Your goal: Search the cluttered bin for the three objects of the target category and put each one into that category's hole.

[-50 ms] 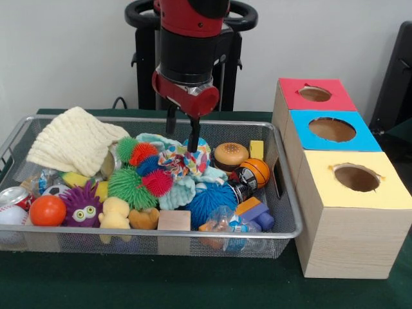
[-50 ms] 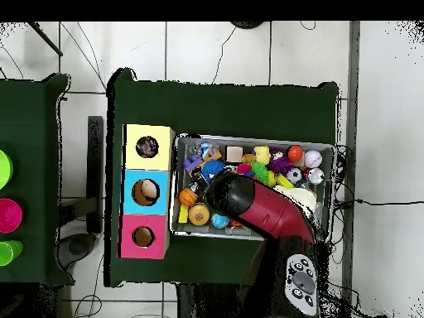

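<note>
One gripper point(image 1: 182, 135) spread above patterned cloth point(image 1: 183, 162) in front view, arm hides it overhead

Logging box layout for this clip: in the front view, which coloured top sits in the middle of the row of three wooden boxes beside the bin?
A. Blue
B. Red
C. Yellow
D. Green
A: the blue-topped box stands between the red-topped box behind it and the yellow-topped box in front; the overhead view shows the same order.
</note>
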